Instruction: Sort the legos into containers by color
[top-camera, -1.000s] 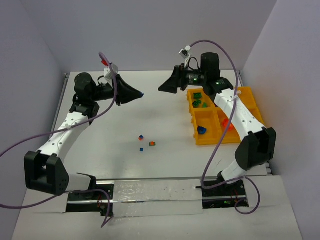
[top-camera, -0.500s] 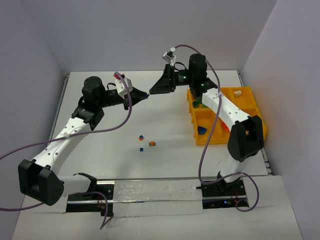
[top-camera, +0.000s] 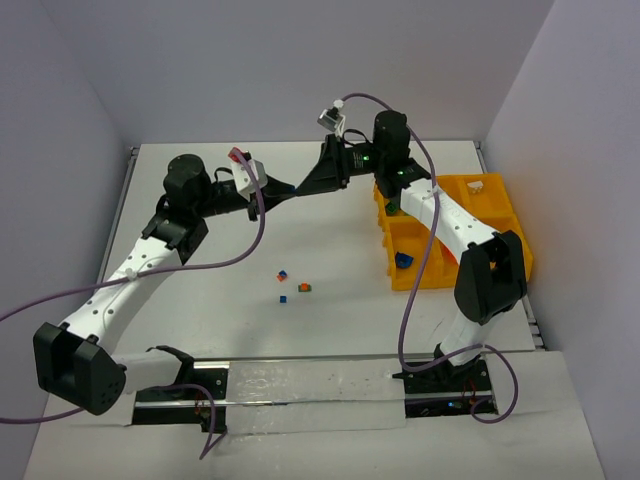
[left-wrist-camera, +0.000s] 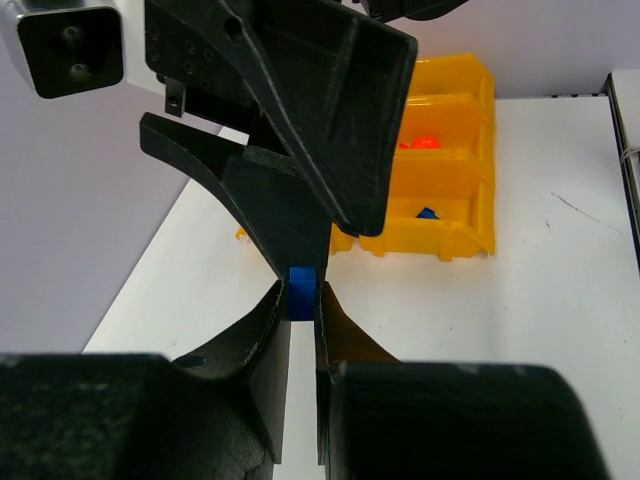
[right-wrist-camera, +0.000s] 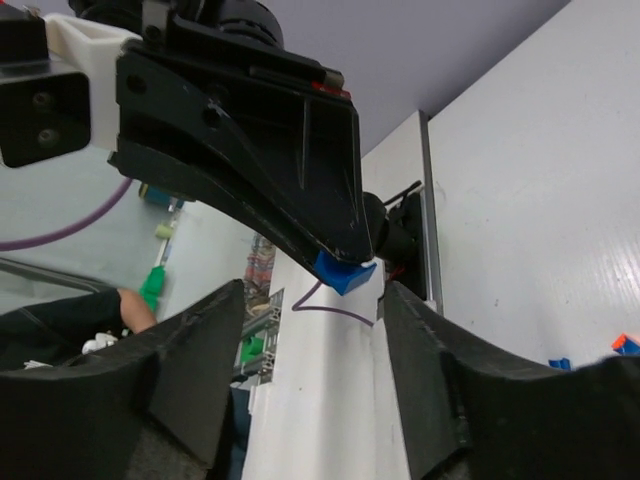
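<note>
Legos: 3 loose small bits (top-camera: 304, 287) lie on the table (top-camera: 200, 300) nearest the arm bases, well left of the yellow tray (top-camera: 415, 284). The tray's near compartments hold a blue piece (top-camera: 403, 260) and orange pieces (top-camera: 450, 248); its far-left compartment has green ones (top-camera: 394, 206). Farther back, in the air just left of the tray's far corner, L claw (left-wrist-camera: 303, 300) is clamped on a blue brick (left-wrist-camera: 302, 306) at its tips. R claw (right-wrist-camera: 312, 300) meets it tip to tip, jaws apart w/ the brick btwn them.
</note>
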